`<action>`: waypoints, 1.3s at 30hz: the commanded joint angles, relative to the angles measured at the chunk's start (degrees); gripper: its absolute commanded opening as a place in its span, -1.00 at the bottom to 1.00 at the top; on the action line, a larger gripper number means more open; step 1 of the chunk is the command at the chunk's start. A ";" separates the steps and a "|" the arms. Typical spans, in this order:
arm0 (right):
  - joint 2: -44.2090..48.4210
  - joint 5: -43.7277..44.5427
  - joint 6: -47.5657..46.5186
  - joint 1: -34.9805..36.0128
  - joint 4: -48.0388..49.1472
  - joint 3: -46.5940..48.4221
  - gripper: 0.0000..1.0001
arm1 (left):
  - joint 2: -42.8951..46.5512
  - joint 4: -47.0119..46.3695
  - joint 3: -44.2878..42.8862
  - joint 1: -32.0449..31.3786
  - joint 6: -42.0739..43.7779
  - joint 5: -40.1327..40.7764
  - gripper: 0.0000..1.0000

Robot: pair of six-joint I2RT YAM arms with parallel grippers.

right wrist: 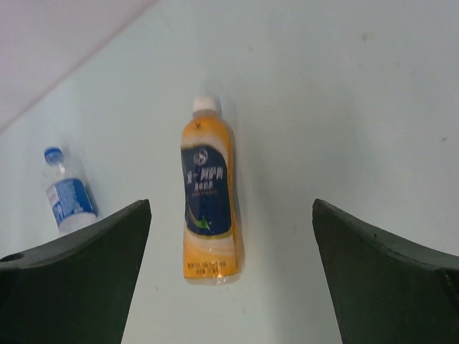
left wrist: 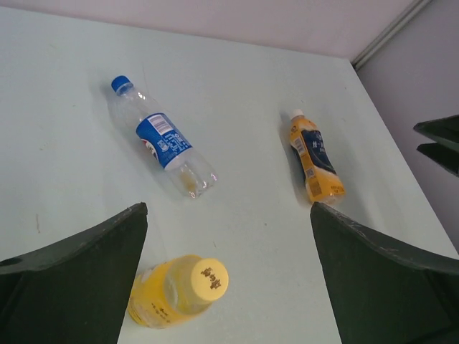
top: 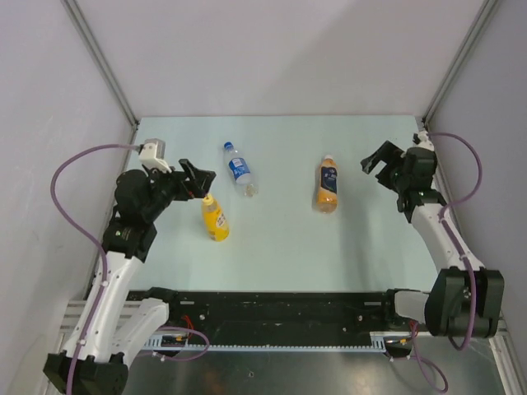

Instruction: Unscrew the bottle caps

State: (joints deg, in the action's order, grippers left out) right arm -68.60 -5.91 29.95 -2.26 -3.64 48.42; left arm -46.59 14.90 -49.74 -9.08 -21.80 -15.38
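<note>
Three bottles lie on their sides on the pale table point(top: 280, 239), all capped. The clear bottle point(top: 239, 170) with a blue label has a blue cap point(left wrist: 120, 83) pointing away. The yellow bottle point(top: 216, 220) lies just below my left gripper point(top: 198, 179), its yellow cap point(left wrist: 208, 278) facing the wrist camera. The left gripper point(left wrist: 228, 215) is open and holds nothing. The orange bottle point(right wrist: 208, 201) with a dark blue label has a whitish cap point(right wrist: 205, 104) at its far end. My right gripper point(right wrist: 231, 204) is open, raised above and to the right of that bottle point(top: 328, 188).
Grey walls with aluminium posts point(top: 103, 62) close in the table on the left, back and right. A black rail point(top: 280, 309) runs along the near edge between the arm bases. The right gripper's fingers point(left wrist: 439, 142) show at the edge of the left wrist view.
</note>
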 commanded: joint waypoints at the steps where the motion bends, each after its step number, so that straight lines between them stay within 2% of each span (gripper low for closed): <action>1: -3.97 -2.12 -1.79 3.88 -7.78 6.50 0.99 | 5.77 -0.06 1.45 0.50 0.03 4.94 0.99; 3: -6.06 -0.49 -2.70 6.82 -9.56 9.30 0.99 | 8.17 -0.11 3.04 0.54 -0.03 7.25 0.99; 9: -15.03 5.61 -6.11 14.65 -17.36 19.88 0.99 | 12.12 -0.08 5.64 0.56 2.70 7.40 0.99; 17: -32.33 4.71 -6.13 16.98 -25.80 31.51 0.99 | 8.89 -0.12 5.70 0.51 4.78 3.92 0.99; 21: -39.83 8.98 -7.00 18.28 -29.84 36.69 0.98 | 6.77 -0.11 5.77 0.51 4.79 1.47 0.99; 24: -43.47 8.45 -7.27 18.39 -29.65 37.95 0.82 | 6.51 -0.14 5.95 0.55 4.02 0.72 0.99; 33: -48.14 0.83 -8.10 18.42 -29.36 39.02 0.10 | 8.55 -0.01 5.33 0.56 3.64 -1.57 0.99; 36: -46.64 -0.68 -8.45 18.29 -29.35 39.03 -0.04 | 8.64 0.11 4.60 0.53 3.16 -3.05 0.99; 39: -43.12 -1.83 -8.22 18.04 -29.21 39.03 -0.09 | 8.13 1.29 2.81 0.48 3.44 -4.00 0.99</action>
State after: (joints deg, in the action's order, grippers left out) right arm -116.16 -4.64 22.15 16.01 -32.42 85.19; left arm -38.46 15.79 -43.57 -8.95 -18.57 -16.27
